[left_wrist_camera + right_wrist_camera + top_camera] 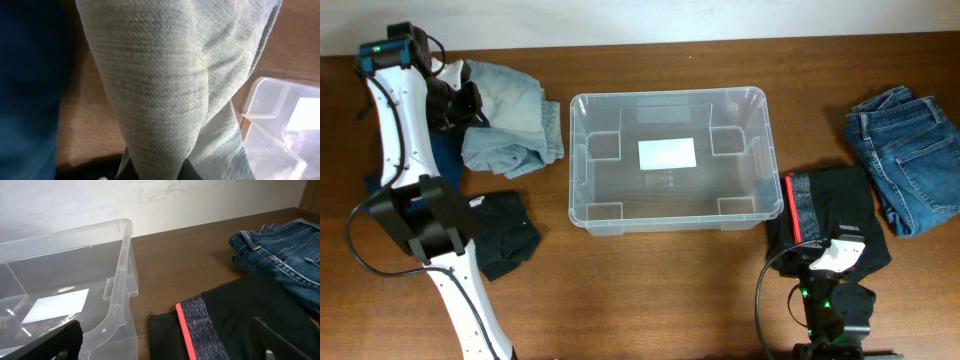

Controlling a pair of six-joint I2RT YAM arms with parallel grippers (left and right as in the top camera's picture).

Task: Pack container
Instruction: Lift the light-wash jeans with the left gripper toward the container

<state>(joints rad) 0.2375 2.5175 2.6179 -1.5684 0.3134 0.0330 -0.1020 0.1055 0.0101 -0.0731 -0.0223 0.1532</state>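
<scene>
Pinching pale jeans point(510, 120), left hand point(465, 103) stretched far.

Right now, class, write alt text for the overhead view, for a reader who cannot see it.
An empty clear container sits mid-table. On its left the left gripper grips a pale garment; on its right lie a black garment and blue jeans.

My wooden table point(650, 280) carries a clear container point(660, 195) at centre. Left of it I note pale denim point(510, 125) and black cloth point(505, 235). Right, a striped black garment point(840, 205) and jeans point(905, 155).
</scene>
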